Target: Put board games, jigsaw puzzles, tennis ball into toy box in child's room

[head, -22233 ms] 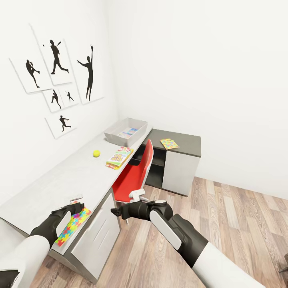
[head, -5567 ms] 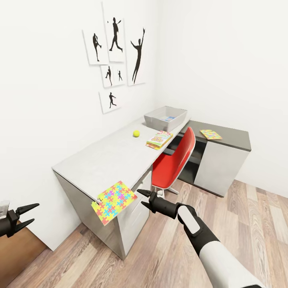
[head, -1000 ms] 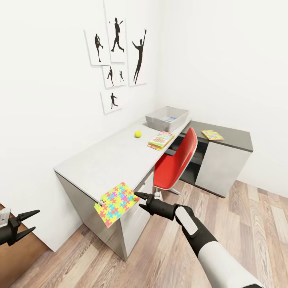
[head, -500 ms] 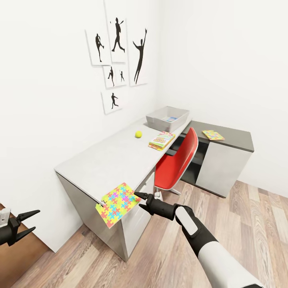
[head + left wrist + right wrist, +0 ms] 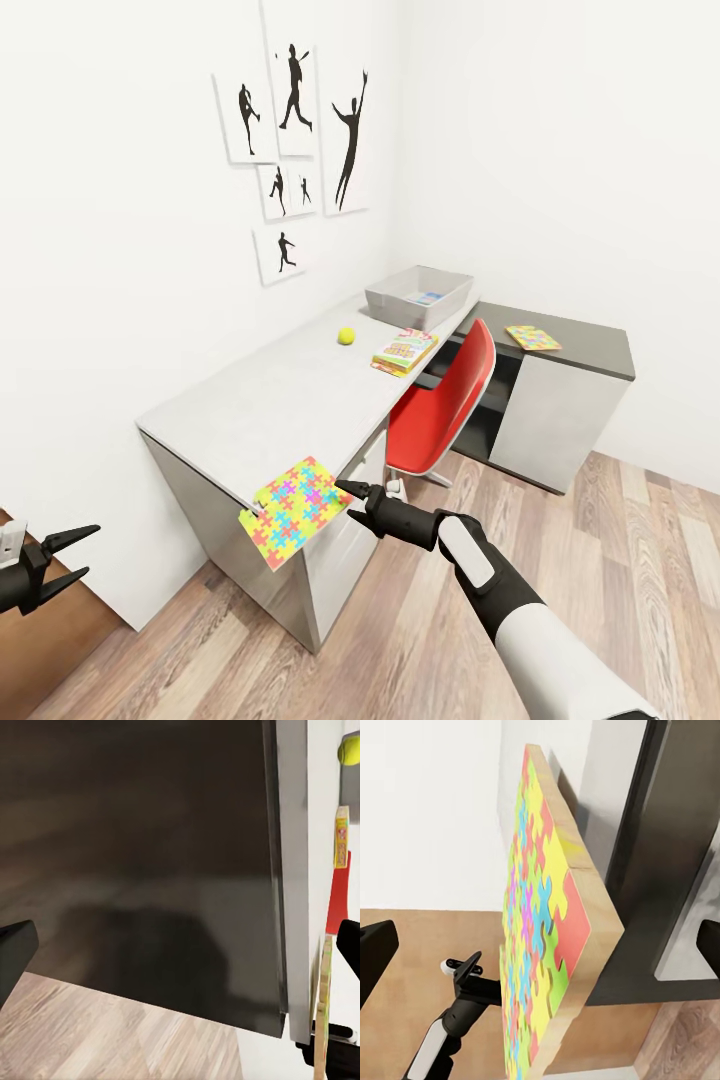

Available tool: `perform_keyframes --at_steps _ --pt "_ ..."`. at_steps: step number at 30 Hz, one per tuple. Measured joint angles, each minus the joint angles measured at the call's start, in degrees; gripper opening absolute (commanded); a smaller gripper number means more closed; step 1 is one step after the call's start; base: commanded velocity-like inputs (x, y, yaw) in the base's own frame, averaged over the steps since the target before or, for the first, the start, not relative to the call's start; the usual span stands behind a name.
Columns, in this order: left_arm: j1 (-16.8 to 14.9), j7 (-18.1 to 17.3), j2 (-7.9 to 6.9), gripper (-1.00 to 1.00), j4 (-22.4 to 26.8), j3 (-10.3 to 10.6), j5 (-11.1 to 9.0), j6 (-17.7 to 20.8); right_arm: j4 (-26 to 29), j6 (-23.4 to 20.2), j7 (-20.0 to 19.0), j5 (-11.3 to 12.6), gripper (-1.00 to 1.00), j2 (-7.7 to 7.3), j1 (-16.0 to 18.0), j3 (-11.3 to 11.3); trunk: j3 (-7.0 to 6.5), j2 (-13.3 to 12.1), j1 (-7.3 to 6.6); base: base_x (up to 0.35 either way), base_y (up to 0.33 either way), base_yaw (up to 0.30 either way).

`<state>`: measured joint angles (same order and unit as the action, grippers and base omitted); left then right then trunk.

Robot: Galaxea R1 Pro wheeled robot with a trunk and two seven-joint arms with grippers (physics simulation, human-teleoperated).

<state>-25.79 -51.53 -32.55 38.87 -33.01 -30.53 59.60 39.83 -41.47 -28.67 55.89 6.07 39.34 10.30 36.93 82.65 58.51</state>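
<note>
1. Nearest, the left hand (image 5: 62, 556) hangs low beside the desk's end, fingers spread wide, holding nothing.
2. Next, the right hand (image 5: 348, 492) sits at the puzzle's (image 5: 295, 510) near edge, fingers apart; I cannot tell whether it grips the board or only touches it.
3. That puzzle overhangs the front corner of the desk (image 5: 270, 400), tilted, its low corner dropping toward the floor. It is oblong, longer one way than the other; its coloured face looks up and outward.
4. To do this well, I'd judge the hand should close on the overhanging edge, pinching across the thin board (image 5: 547, 945), then lift level so it doesn't slip off.
5. Farther along lie the ball (image 5: 346, 336) and a game (image 5: 404, 351), long side running along the desk.
6. At the far end stands the box (image 5: 400, 302); a second puzzle (image 5: 531, 337) rests on the dark desk (image 5: 590, 350) beyond.
</note>
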Motion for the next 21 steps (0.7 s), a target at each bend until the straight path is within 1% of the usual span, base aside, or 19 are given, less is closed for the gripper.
perform_keyframes --at_steps 5,12,21 --pt "0.0 0.0 0.01 1.0 0.0 0.0 0.0 0.0 0.0 0.0 0.0 0.0 1.0 0.0 0.0 0.0 0.0 0.0 0.0 0.0 0.013 0.0" --pt "0.0 0.0 0.01 1.0 0.0 0.0 0.0 0.0 0.0 0.0 0.0 0.0 1.0 -0.01 0.0 0.0 0.0 0.0 0.0 0.0 0.077 0.0" --pt "0.0 0.0 0.02 1.0 0.0 0.0 0.0 0.0 0.0 0.0 0.0 0.0 1.0 -0.04 0.0 0.0 0.0 0.0 0.0 0.0 0.012 0.0"
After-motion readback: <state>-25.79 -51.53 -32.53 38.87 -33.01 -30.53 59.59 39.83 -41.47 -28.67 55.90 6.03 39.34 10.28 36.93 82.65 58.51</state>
